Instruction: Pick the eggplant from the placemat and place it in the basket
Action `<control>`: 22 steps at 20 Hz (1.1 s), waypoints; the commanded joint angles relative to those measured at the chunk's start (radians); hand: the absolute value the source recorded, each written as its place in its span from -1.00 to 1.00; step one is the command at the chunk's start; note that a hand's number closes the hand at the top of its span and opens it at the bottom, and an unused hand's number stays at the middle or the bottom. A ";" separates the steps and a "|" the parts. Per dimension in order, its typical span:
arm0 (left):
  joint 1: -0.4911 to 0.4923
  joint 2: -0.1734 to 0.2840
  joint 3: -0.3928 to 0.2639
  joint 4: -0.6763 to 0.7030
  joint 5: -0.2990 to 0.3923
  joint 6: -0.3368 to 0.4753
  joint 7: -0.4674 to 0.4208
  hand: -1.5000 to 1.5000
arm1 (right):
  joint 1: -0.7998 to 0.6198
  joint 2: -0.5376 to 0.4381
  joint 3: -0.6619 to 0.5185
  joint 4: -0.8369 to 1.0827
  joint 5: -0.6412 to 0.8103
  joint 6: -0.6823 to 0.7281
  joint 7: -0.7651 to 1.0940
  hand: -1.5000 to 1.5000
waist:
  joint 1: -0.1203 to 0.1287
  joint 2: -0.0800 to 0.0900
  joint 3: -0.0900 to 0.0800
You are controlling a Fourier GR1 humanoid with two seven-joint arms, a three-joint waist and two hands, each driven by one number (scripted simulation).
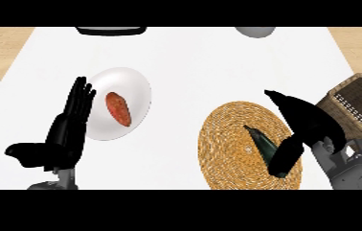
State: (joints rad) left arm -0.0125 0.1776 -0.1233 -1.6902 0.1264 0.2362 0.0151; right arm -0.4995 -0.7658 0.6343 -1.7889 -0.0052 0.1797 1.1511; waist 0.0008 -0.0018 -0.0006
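A dark eggplant (263, 144) lies on the round woven placemat (226, 144) at the lower right of the head view. My right hand (311, 122) reaches over the mat's right side; its thumb lies along the eggplant's near end and its fingers arch above, hiding part of it. The eggplant still rests on the mat. A brown woven basket (346, 98) shows at the right edge, just beyond that hand. My left hand (67, 124) stands open at the lower left, fingers up, holding nothing.
A white plate (138, 88) with a red-orange sweet potato (118, 108) sits left of centre, beside my left hand. A dark tray (112, 30) and a grey bowl (256, 31) show at the counter's far edge.
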 commanded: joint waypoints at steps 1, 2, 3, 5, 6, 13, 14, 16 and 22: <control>-0.028 0.017 0.039 -0.021 0.021 -0.008 0.056 0.00 | 0.016 0.095 0.039 0.012 0.082 -0.016 0.160 -1.00 | 0.003 0.001 0.000; 0.017 -0.016 -0.001 -0.006 -0.005 -0.006 -0.018 0.00 | 0.011 0.075 0.030 -0.076 0.066 0.000 0.237 -1.00 | -0.002 -0.002 -0.001; -0.017 0.001 0.028 0.018 0.002 -0.016 -0.017 0.00 | 0.021 0.067 0.010 -0.003 0.082 0.006 0.167 -1.00 | -0.001 0.001 0.000; -0.042 -0.033 -0.015 -0.005 -0.043 0.037 0.049 0.00 | 0.010 0.115 0.037 0.072 0.152 -0.005 0.134 -1.00 | 0.004 0.002 0.000; -0.028 -0.002 0.035 0.041 0.009 -0.028 -0.003 0.00 | 0.021 0.040 -0.038 0.037 0.089 0.057 0.106 -1.00 | -0.002 0.001 0.000; 0.018 -0.020 0.005 -0.057 -0.036 -0.003 0.029 0.00 | 0.104 0.147 -0.008 0.088 0.239 0.007 0.072 -1.00 | 0.003 0.000 0.000; -0.020 -0.002 0.050 -0.024 0.018 -0.044 0.042 0.00 | 0.071 0.210 0.007 0.130 0.257 0.011 0.083 -1.00 | 0.005 0.002 0.000; -0.013 -0.034 0.013 0.001 -0.026 -0.018 0.021 0.00 | 0.092 0.176 -0.018 0.073 0.257 0.046 0.105 -1.00 | -0.001 0.001 0.000; -0.109 -0.015 0.077 0.100 0.001 -0.057 0.024 0.00 | 0.102 0.231 -0.032 0.193 0.293 0.077 0.020 -1.00 | -0.001 0.004 0.000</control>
State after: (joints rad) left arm -0.0279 0.1475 -0.0916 -1.6639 0.1043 0.2032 0.0115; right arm -0.3754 -0.5792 0.6062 -1.6448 0.2717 0.1898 1.0794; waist 0.0014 -0.0001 -0.0004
